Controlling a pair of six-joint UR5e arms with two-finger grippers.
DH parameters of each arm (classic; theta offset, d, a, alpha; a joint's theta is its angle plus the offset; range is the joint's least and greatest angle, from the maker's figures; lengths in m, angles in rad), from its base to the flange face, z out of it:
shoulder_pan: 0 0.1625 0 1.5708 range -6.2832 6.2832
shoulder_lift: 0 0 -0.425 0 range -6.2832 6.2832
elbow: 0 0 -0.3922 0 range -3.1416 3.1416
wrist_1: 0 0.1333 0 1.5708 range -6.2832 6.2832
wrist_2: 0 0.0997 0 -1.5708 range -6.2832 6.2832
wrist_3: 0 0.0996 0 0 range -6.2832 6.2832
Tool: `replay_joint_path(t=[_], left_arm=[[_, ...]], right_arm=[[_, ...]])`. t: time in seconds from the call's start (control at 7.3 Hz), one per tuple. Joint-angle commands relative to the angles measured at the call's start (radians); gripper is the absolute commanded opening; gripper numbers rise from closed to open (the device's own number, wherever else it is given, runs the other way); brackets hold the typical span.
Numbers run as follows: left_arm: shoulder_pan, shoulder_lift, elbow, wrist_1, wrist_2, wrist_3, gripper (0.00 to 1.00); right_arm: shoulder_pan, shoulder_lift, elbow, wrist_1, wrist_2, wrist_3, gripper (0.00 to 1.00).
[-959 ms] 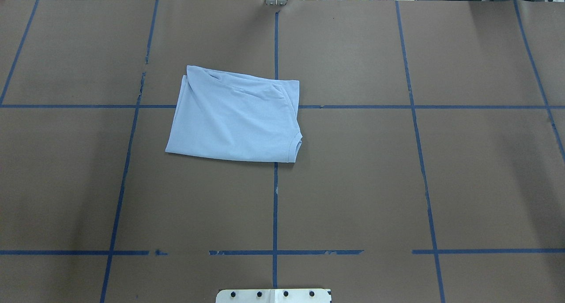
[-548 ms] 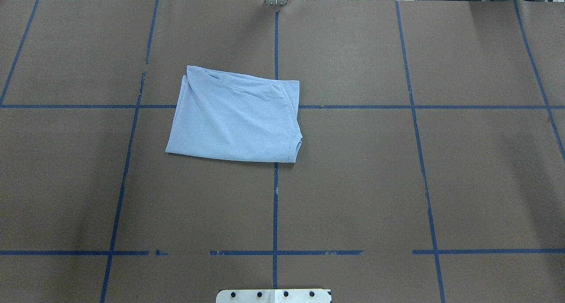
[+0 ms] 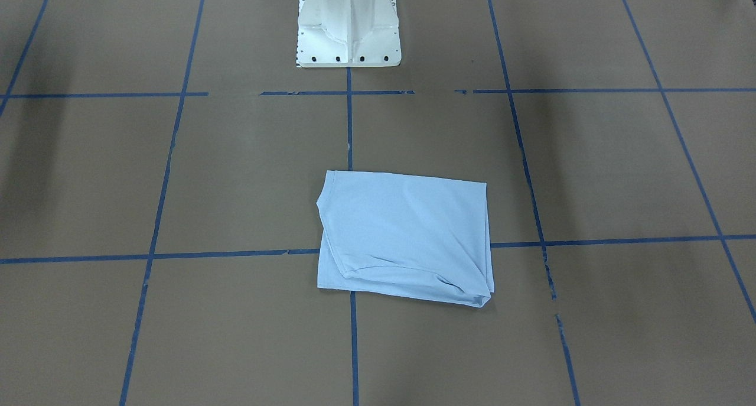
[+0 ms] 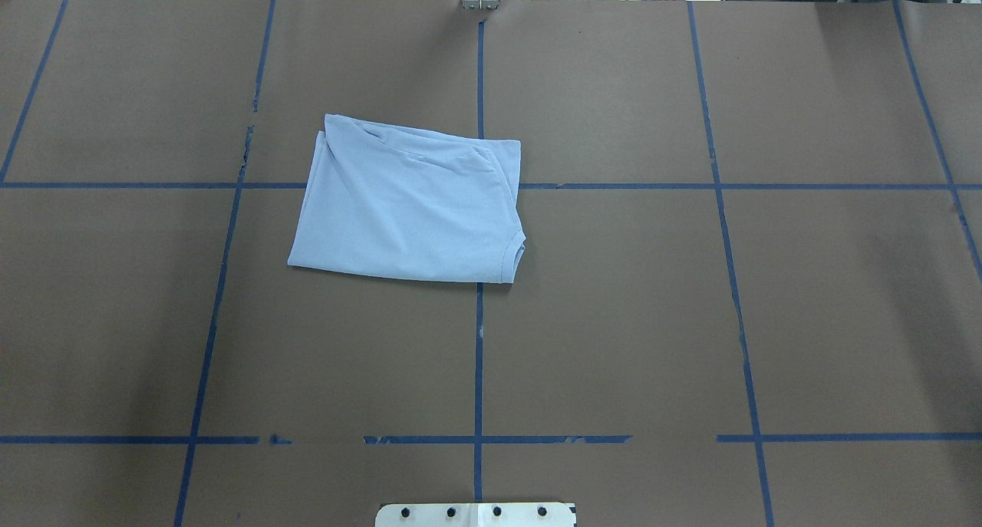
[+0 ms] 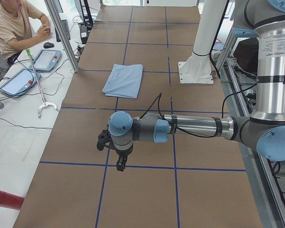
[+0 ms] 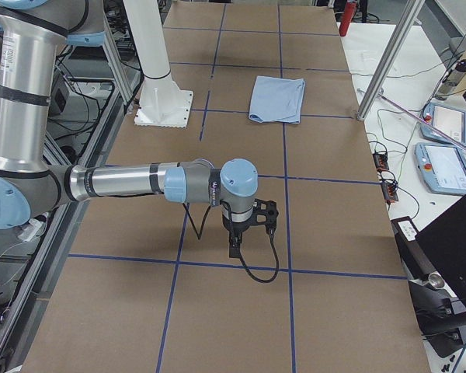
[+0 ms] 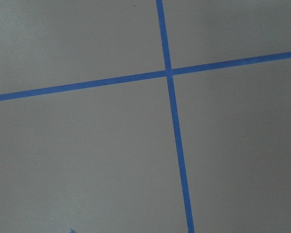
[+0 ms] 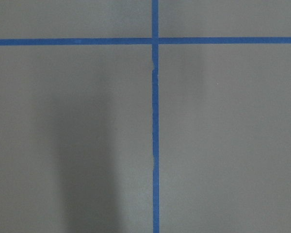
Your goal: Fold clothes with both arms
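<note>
The clothes are one light blue T-shirt point(image 3: 407, 234) point(image 4: 406, 205), folded into a rough rectangle and lying flat on the brown table, left of the centre line in the overhead view. It also shows small and far off in both side views point(image 5: 124, 80) point(image 6: 278, 99). Neither gripper touches it. My left gripper point(image 5: 119, 164) hangs over bare table near the robot's left end, pointing down. At the opposite end my right gripper point(image 6: 234, 247) hangs the same way. Whether either is open or shut I cannot tell. Both wrist views show only table and blue tape.
The white pedestal base point(image 3: 348, 33) point(image 4: 476, 514) stands at the robot's edge of the table. Blue tape lines point(image 4: 479, 358) grid the brown cover. A seated person point(image 5: 14, 23) and teach pendants point(image 5: 45, 59) point(image 6: 450, 124) are at side tables beyond the far edge.
</note>
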Motion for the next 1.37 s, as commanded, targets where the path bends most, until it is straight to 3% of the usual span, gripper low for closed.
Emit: replay_joint_path(t=[0.0, 1.23], left_arm=[[-0.002, 0.003, 0.004, -0.040, -0.002, 0.000, 1.00], [-0.002, 0.006, 0.013, -0.037, 0.000, -0.001, 1.00]], right_arm=[[0.000, 0.001, 0.002, 0.001, 0.001, -0.005, 1.00], [0.000, 0.002, 0.025, 0.001, 0.004, -0.005, 1.00]])
